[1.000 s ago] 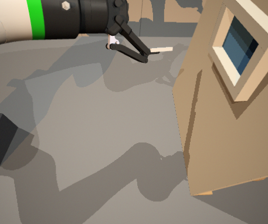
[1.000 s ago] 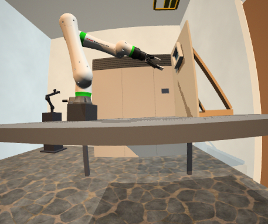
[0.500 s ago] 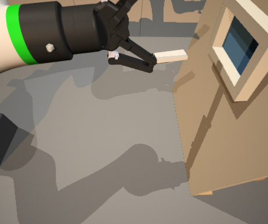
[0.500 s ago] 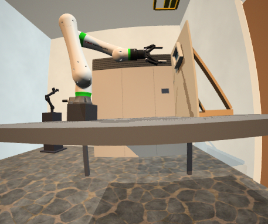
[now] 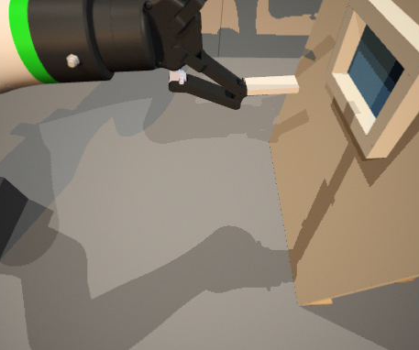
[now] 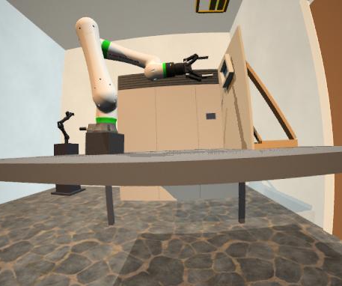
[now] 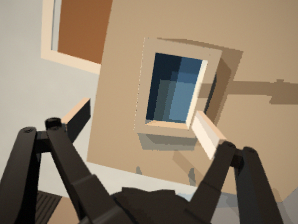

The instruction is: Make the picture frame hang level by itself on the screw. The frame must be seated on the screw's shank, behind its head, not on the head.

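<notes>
The picture frame (image 5: 402,87) (image 6: 230,69) (image 7: 180,48) is pale, with a blue picture area. It is against the upright tan board (image 5: 366,220) (image 7: 250,30) and looks tilted in the top and exterior views. The screw is not visible, so whether the frame sits on its shank or its head cannot be told. My gripper (image 6: 209,67) (image 7: 143,113) is open and empty, pointing at the board a short way in front of it. In the wrist view the right fingertip overlaps the frame's lower right corner; the left lies beyond the board's edge. The top view shows only one finger.
The board stands on the grey table (image 5: 159,183) (image 6: 168,172), with a wooden support (image 6: 280,144) behind it. The dark robot pedestal (image 5: 4,215) (image 6: 104,143) is at the other end. A tall cabinet (image 6: 175,120) stands behind the table.
</notes>
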You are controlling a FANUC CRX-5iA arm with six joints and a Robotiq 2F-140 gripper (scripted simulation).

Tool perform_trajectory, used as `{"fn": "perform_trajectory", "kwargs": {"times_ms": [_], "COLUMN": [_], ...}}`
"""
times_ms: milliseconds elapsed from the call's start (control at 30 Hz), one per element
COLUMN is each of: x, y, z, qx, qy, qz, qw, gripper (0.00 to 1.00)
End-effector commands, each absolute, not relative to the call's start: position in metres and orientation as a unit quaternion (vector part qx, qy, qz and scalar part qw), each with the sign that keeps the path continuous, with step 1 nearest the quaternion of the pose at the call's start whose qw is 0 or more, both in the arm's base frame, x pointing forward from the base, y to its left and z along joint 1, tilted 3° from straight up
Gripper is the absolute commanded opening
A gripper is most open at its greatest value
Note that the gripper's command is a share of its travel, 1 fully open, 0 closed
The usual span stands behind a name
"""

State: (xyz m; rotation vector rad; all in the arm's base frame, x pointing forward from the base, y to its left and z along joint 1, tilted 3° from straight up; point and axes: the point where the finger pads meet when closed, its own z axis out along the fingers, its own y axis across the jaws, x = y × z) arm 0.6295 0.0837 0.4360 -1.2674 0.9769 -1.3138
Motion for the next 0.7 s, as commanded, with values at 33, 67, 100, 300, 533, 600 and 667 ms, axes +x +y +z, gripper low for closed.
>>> {"fn": "perform_trajectory", "kwargs": {"times_ms": [33,67,100,300,533,600,667], "x": [0.6295,0.6295,0.6295,0.6295,0.6295,0.6295,0.6295], "y": [0.0835,0.0835,0.0835,0.0835,0.0835,0.0835,0.0835], "z": [0.4365,0.4365,0.4365,0.4365,0.4365,0.4365,0.4365], "qx": [-0.526,-0.526,-0.526,-0.526,-0.526,-0.526,-0.526], "qy": [0.407,0.407,0.407,0.407,0.407,0.407,0.407], "qz": [-0.546,-0.546,-0.546,-0.546,-0.546,-0.546,-0.546], "qw": [0.509,0.509,0.509,0.509,0.509,0.509,0.509], "gripper": [1.0,1.0,1.0,0.29,0.29,0.29,0.29]}}
